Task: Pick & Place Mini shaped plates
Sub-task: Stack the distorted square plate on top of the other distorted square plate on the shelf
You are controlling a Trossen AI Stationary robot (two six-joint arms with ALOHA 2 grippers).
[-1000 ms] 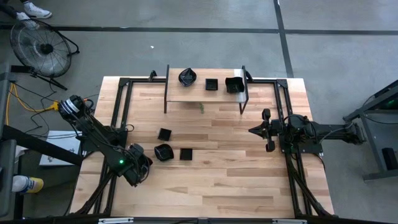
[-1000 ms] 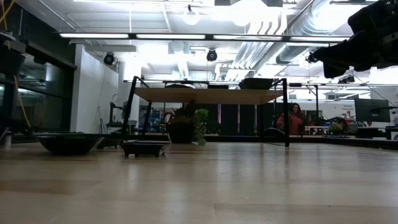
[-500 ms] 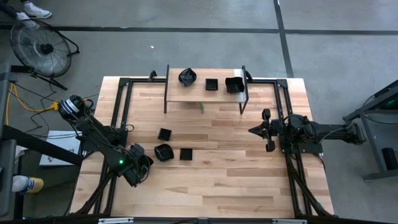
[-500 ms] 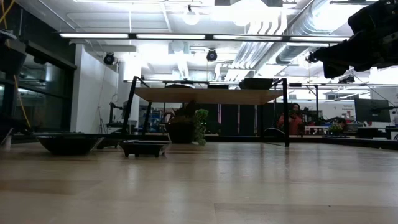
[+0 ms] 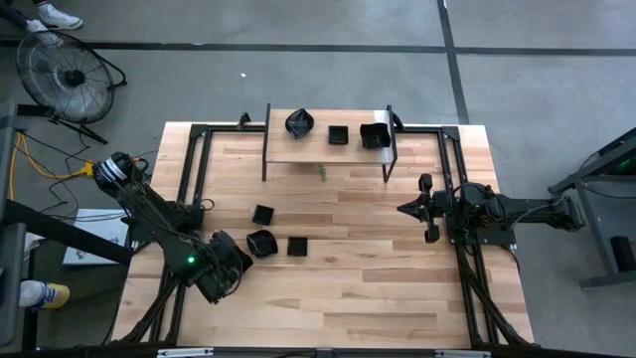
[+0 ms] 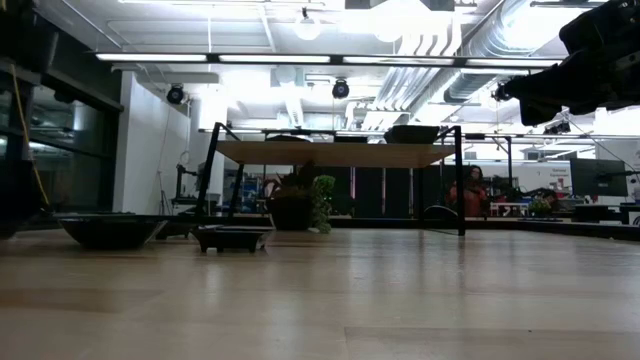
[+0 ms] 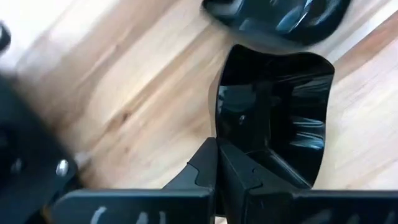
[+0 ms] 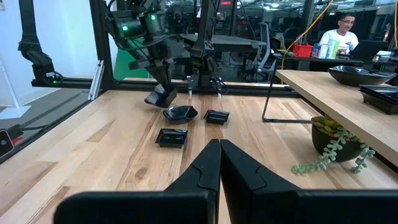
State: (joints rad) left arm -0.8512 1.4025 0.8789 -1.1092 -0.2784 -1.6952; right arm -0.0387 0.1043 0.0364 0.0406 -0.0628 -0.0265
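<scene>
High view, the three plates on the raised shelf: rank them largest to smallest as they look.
1. Left rounded plate and right angular plate: about alike, too close to rank.
2. Middle square plate: clearly smallest.
All three sit on the same shelf, so nearness to the camera doesn't skew this.

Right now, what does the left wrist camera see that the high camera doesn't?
Left wrist only: the left end effector pinched shut on the rim of an angular black plate. High only: the raised shelf carrying three plates, and the right end effector waiting at the right. Both: the rounded black plate lying nearby on the wooden table.
</scene>
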